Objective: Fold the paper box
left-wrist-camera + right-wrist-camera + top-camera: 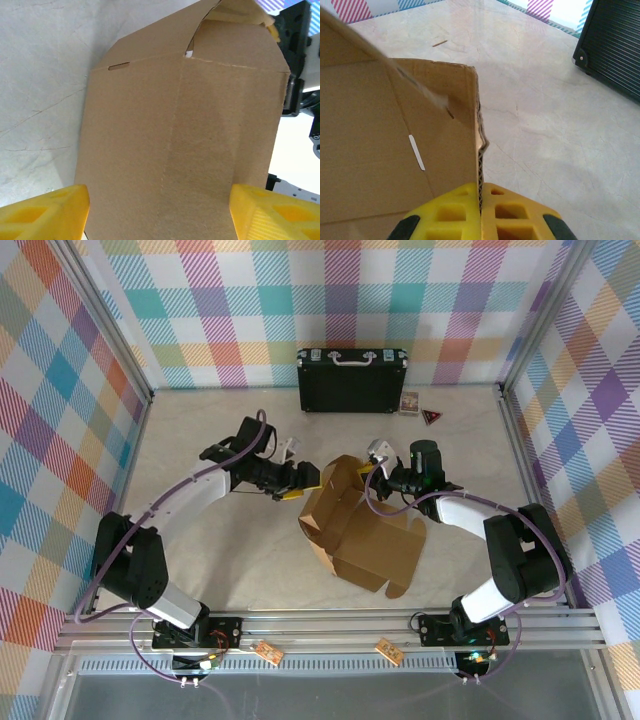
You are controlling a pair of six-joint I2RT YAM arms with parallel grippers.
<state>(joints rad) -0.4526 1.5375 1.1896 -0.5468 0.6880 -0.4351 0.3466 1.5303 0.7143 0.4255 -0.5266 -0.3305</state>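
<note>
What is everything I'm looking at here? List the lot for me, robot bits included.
paper box: one, brown cardboard, partly folded, middle of the table
black case: one, black with a silver handle, against the back wall
small reddish item: one, too small to identify, just right of the case
small triangular item: one, dark, beside the reddish item
tags: two, orange, on the front rail
table: one, pale and marbled
walls: multicoloured check, on three sides
left gripper: one, yellow fingers, open, facing a box panel from outside
right gripper: one, yellow fingers, shut on the box's edge
</note>
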